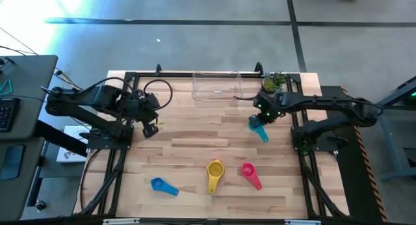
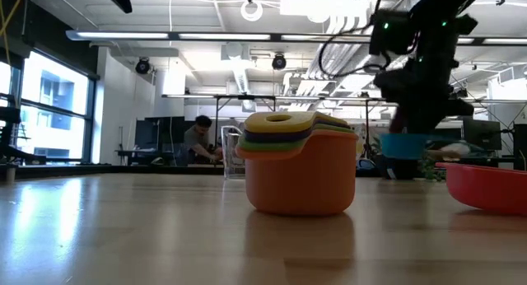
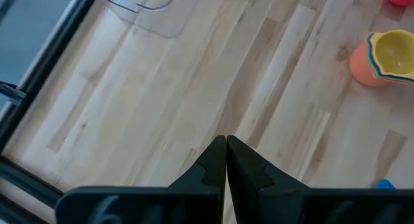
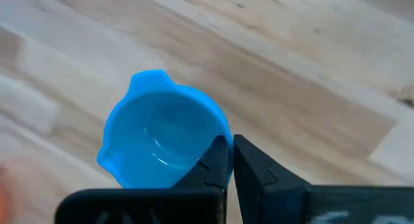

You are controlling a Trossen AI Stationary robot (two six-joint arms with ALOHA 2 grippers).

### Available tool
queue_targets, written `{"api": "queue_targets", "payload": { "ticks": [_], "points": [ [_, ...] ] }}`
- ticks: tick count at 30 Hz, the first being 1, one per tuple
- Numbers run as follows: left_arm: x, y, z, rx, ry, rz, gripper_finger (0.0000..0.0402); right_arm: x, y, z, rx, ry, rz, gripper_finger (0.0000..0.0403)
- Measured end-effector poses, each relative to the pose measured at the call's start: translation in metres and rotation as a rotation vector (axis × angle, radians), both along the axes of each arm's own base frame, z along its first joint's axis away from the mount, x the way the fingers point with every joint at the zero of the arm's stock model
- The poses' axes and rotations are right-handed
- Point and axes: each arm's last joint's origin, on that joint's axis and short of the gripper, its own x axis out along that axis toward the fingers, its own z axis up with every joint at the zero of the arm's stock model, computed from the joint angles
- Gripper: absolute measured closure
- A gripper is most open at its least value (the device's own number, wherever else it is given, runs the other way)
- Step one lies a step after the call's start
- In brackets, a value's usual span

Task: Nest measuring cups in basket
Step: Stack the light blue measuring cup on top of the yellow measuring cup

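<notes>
In the high view my right gripper [image 1: 260,117] is shut on a teal-blue measuring cup [image 1: 258,127], in front of the clear basket [image 1: 216,87] that stands at the table's far edge. The low view shows this cup [image 2: 403,143] under the gripper. A yellow-orange stack of nested cups [image 1: 215,172] stands on its base near the front edge, and it fills the middle of the low view [image 2: 296,165]. A pink-red cup [image 1: 249,173] lies to its right, a blue cup [image 1: 162,185] to its left. My left gripper [image 1: 151,127] is shut and holds nothing, over the table's left part. My right gripper holds the teal-blue cup by its rim wall [image 4: 210,143], one finger [image 4: 217,164] inside the bowl and the other outside. The fingers come from above, pointing down. The cup [image 4: 162,133] sits upright, mouth up, and looks lifted clear of the table; its handle is hidden in the wrist view.
A small potted green plant [image 1: 274,82] stands at the far right corner, right of the basket. Black frame rails run along the table's left, right and far edges. Bare wood lies between the basket and the cups near the front edge. A person sits far off in the room [image 2: 198,141].
</notes>
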Motion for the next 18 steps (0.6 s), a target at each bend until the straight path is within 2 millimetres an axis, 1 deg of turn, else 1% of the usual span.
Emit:
{"api": "queue_targets", "payload": {
  "ticks": [8,18],
  "points": [
    [0.000,0.002,0.000,0.094,0.018,-0.038,0.0399,-0.001,0.034,0.020,0.056,-0.142,-0.120,0.0402],
    [0.000,0.005,0.001,0.225,0.059,-0.119,0.0399,0.020,0.082,0.036,0.134,-0.420,-0.249,0.0403]
  ]
}}
